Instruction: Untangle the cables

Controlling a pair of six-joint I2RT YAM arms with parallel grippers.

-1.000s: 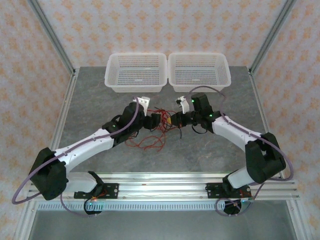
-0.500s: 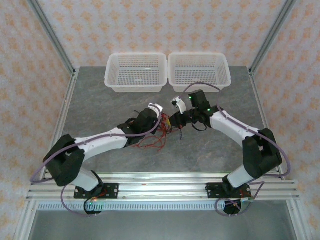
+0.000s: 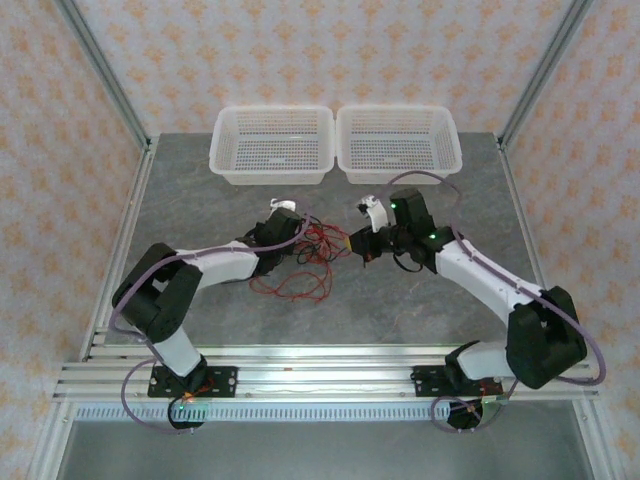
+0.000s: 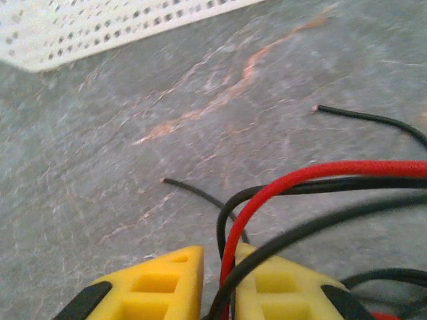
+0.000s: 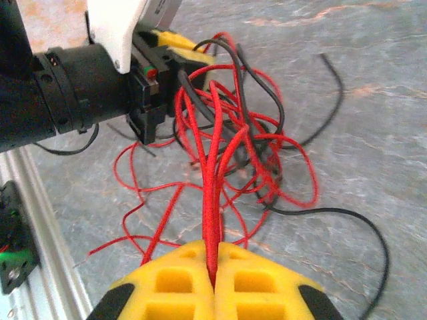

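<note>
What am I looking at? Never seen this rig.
Two robot arms, bolted at the near edge of a grey table, each ending in a yellow two-finger gripper. The wide picture comes from a fixed camera above and behind them; the two close-ups come from cameras on the wrists. On the table lies a tangle of thin red and black cables, with two white mesh baskets at the far side. The right gripper is shut on a bundle of red strands. The left gripper has a red and a black wire between its fingers; whether it pinches them yet is unclear.
</note>
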